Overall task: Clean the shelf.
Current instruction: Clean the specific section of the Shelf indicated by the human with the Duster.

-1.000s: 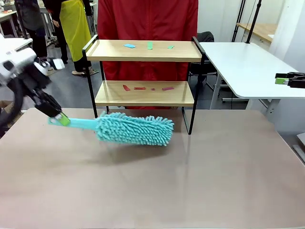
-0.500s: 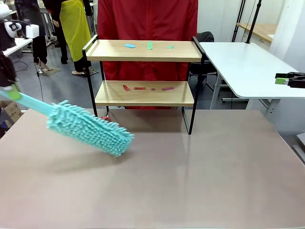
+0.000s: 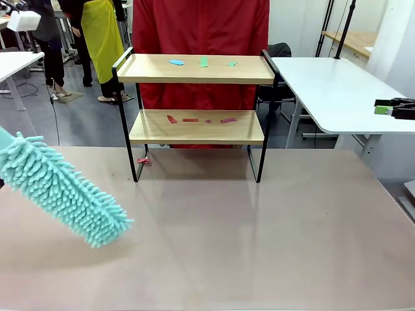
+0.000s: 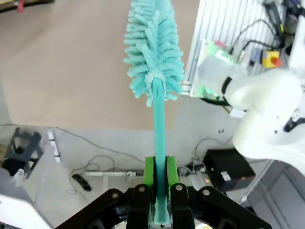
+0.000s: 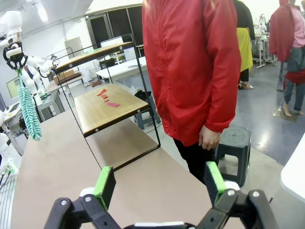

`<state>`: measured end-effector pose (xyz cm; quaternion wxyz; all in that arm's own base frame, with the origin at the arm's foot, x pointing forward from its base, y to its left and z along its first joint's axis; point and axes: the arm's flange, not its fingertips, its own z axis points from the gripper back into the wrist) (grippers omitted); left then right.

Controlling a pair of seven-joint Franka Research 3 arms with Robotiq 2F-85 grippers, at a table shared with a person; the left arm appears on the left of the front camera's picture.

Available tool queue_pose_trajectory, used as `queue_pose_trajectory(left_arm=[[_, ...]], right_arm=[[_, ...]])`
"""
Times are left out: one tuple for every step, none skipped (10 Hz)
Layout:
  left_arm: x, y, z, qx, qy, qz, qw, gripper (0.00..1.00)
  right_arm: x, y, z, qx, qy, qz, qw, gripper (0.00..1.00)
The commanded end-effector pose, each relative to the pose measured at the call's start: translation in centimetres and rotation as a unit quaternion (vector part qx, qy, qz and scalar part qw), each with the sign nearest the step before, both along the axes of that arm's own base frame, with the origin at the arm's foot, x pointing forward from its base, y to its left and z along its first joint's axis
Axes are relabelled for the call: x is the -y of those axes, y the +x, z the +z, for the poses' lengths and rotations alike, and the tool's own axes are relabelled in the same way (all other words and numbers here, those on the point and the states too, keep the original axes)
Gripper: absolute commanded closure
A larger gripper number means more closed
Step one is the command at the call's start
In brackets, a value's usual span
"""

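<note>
Your left gripper clamps the stiff handle of the fluffy teal duster at the left of the table; your right gripper has its jaws apart. The shelf, far centre, looks light and rigid and likely to slide: steady it by a black frame post.

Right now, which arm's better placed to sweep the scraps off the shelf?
Left. The left gripper is shut on the duster, its head hanging left of the shelf. The right gripper is open, empty, off to the side.
</note>
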<state>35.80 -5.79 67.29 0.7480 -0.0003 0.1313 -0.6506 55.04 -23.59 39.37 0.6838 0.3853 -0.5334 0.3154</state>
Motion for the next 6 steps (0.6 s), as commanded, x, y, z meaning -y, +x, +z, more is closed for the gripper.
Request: queue_pose_trajectory(left_arm=[[0.53,0.35,0.18,-0.014,0.038,-0.033,0.999,0.87],[0.0,0.0,0.0,0.0,0.0,0.0,1.0,0.87],[0.0,0.0,0.0,0.0,0.0,0.0,1.0,0.87],[0.0,0.0,0.0,0.0,0.0,0.0,1.0,0.87],[0.0,0.0,0.0,0.0,0.0,0.0,1.0,0.87],[0.0,0.0,0.0,0.0,0.0,0.0,1.0,0.87]], right_arm=[[-0.11,0.05,0.28,0.002,-0.001,0.001,1.0,0.0],[-0.11,0.05,0.28,0.002,-0.001,0.001,1.0,0.0],[-0.11,0.05,0.28,0.002,-0.001,0.001,1.0,0.0],[-0.11,0.05,0.28,0.002,-0.001,0.001,1.0,0.0],[-0.11,0.05,0.28,0.002,-0.001,0.001,1.0,0.0],[-0.11,0.05,0.28,0.002,-0.001,0.001,1.0,0.0]])
